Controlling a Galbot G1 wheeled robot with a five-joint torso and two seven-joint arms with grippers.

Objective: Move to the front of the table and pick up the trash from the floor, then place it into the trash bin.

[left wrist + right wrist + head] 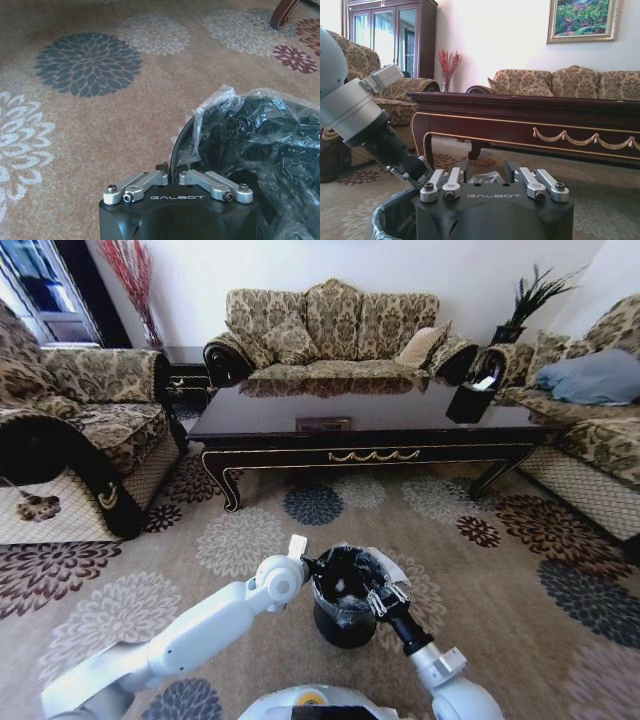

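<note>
1. In the head view we see the small round black trash bin [345,612], slightly tapered and lined with a crinkled, glossy clear plastic bag, standing on the carpet just before our base. Inside it we make out a small pale patch against the dark, but we cannot tell what it is.

2. Our left gripper [310,564] sits at the bin's rim on its left side; our right gripper [384,598] sits at the rim on its right.

3. The left wrist view shows the left gripper [173,174] with its fingers drawn close together at the bin's thin black rim, where a clear-looking fold of bag [220,112] sticks up; whether they pinch the rim or the bag we cannot tell.

4. The right wrist view shows the right gripper [487,176] low over the bin, with a crumpled pale plastic piece between its spread fingers; we cannot tell whether it is gripped.

5. The floor [250,540] is beige-tan carpet with large round flower medallions.

6. Beyond the bin stands the long, low, glossy dark table [360,425] with gold scroll trim.
</note>
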